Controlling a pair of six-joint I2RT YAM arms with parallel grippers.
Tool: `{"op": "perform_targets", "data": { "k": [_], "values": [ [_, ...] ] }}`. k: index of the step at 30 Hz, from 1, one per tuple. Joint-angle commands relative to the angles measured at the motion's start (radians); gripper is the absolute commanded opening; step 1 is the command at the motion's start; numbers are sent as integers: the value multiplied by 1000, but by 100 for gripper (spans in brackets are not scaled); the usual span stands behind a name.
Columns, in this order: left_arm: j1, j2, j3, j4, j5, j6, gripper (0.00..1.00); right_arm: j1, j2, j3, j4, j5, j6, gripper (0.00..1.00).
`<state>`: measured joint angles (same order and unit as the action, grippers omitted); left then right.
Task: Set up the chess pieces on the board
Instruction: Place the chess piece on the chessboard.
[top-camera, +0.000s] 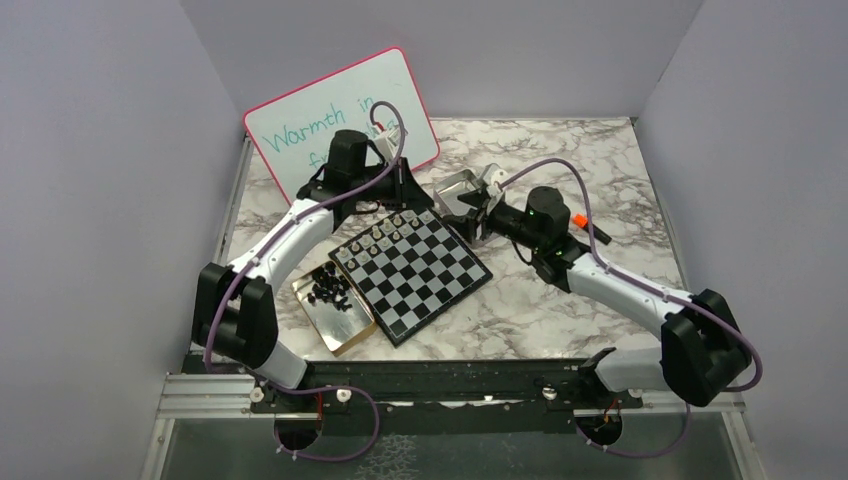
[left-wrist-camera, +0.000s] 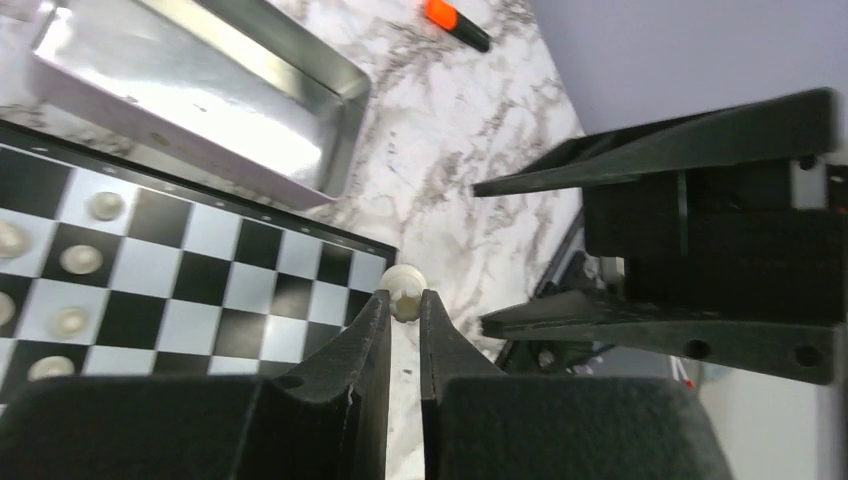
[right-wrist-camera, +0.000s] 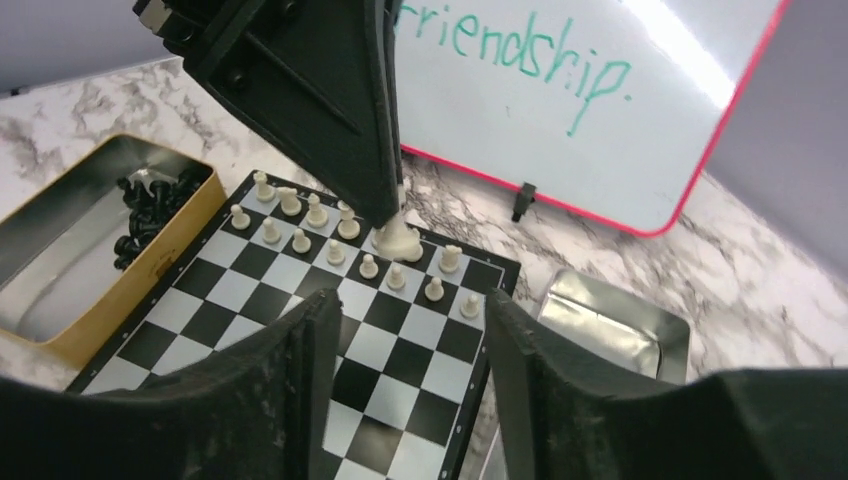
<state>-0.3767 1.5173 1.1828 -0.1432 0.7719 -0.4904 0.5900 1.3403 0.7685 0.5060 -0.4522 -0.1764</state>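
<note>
Nearest the arm bases, on the left, the gold tin (top-camera: 345, 335) sat on the marble table (top-camera: 560, 300) with the black pieces (top-camera: 328, 288) heaped in its far end. The tin's right edge was right up against the board (top-camera: 425, 285), which lay at an angle in the middle of the table.

Most of the board's squares were bare. The cream pieces (right-wrist-camera: 300, 225) stood in two rows along its far-left edge, none of them tipped over as far as I could see.

At the far end of those rows the left gripper (left-wrist-camera: 404, 305) was pinched nearly closed on one cream piece (left-wrist-camera: 405, 285), held by its top over the back row near the board's corner. Its base was well clear of the board.

The right gripper (right-wrist-camera: 410, 320) hung just off that same corner, pointed at the left one, jaws apart and nothing between them.

Behind it was the silver tin (top-camera: 462, 185), right by the board's far edge. An orange marker (left-wrist-camera: 455, 22) lay further out on the marble. The pink-rimmed whiteboard (top-camera: 300, 125) leaned at the very back.
</note>
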Motion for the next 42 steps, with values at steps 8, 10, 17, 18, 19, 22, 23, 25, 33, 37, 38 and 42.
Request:
{"op": "perform_targets", "data": {
  "k": [8,10,17,18,19,22,23,25,33,37,38,42],
  "values": [
    [-29,133,206,-197,-512,270,10,1,-193,-94,-153,237,215,100],
    [-44,170,238,-212,-602,298,10,1,-211,-102,-172,259,227,100],
    [-93,319,331,-256,-812,319,10,1,-280,-131,-238,298,233,100],
    [-101,338,343,-259,-828,319,10,1,-289,-137,-238,306,234,100],
    [-109,355,353,-263,-844,320,10,0,-299,-141,-240,318,229,100],
    [-121,406,378,-263,-865,315,10,0,-319,-142,-249,346,211,100],
    [-123,423,388,-263,-869,313,10,-1,-323,-141,-251,352,207,100],
    [-123,459,406,-269,-885,307,10,0,-326,-141,-255,357,203,100],
    [-129,518,440,-291,-872,299,10,1,-328,-145,-258,360,198,100],
    [-130,530,436,-291,-851,298,10,1,-323,-146,-255,359,198,100],
    [-130,534,434,-291,-846,295,11,1,-321,-145,-254,359,198,100],
    [-130,544,431,-291,-831,289,11,1,-318,-141,-259,360,194,100]
  ]
}}
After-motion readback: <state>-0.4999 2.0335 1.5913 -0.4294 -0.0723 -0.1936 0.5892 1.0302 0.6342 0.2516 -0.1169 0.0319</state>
